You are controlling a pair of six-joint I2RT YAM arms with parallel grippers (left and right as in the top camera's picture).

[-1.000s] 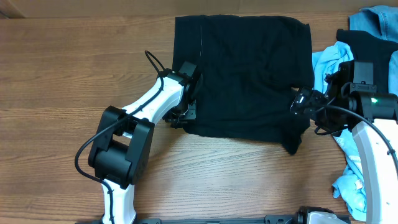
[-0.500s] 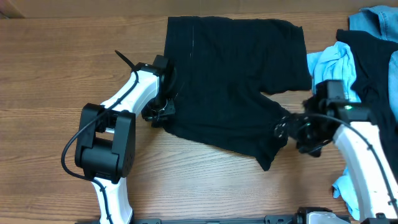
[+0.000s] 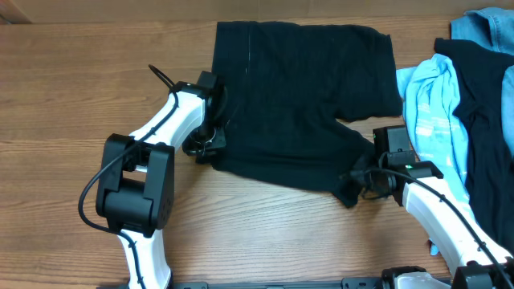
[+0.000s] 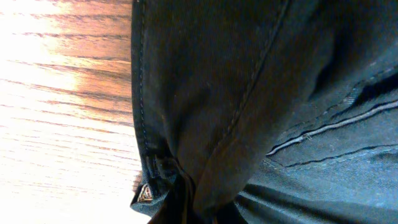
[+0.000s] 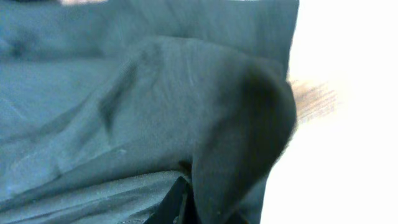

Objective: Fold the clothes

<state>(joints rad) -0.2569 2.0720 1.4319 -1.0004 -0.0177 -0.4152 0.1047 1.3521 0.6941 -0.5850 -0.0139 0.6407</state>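
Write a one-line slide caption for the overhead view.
Left gripper and right gripper pinch opposite edges of a black garment on a wooden table, a light blue garment lying nearby.

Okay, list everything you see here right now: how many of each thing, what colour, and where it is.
black garment: one, black, spread out at the middle of the table, far side
light blue garment: one, light blue, crumpled just right of the black garment
other black garment: one, black, at the right edge, lying partly over the light blue garment
denim-blue garment: one, denim blue, far right corner, cut off by the frame
table: one, brown wood grain, under everything
left arm: one, white and black, near left
right arm: one, white and black, near right
left gripper: one, black, pinching the black garment's left edge
right gripper: one, black, pinching the black garment's near right corner
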